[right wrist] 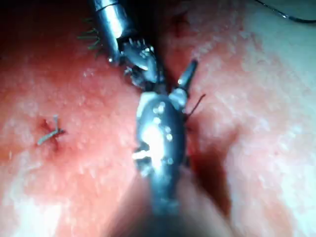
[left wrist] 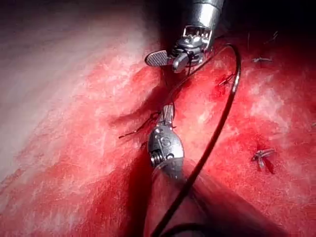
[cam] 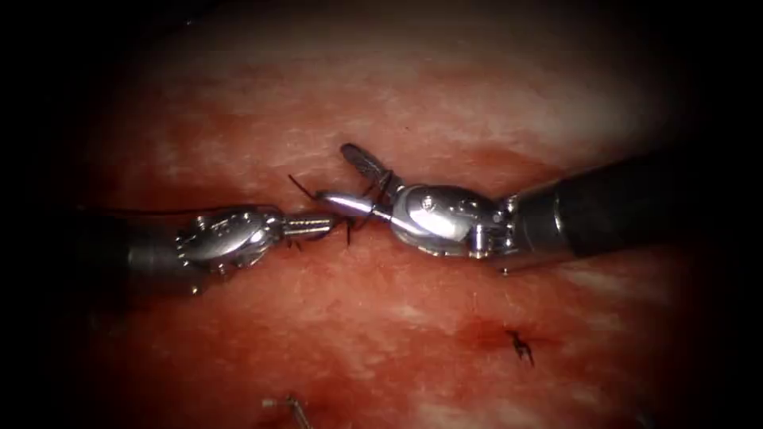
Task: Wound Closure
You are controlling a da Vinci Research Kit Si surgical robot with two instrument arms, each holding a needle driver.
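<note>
Tissue (cam: 413, 103) of pork belly with a cut running across the middle, wet with red fluid (cam: 477, 330). The left arm's tool (cam: 314, 226) lies from the left with its jaws closed at the cut; in the left wrist view they appear to pinch a fine dark thread (left wrist: 185, 79) at the stitch, probably to keep that strand steady, though the grip itself is too small to confirm. The right arm's tool (cam: 354, 183) meets it from the right with jaws spread wide, one above and one below the strand, holding nothing. This straddling placement suits work on the thread near the knot. A thick dark line (left wrist: 217, 133) arcs beside the left shaft in the left wrist view; whether it is suture or a cable cannot be told. No needle can be made out at the tools. A finished stitch (cam: 520, 345) with cut ends sits further right, and a pale object (cam: 286, 407) at the lower edge is cut off and unidentifiable.
</note>
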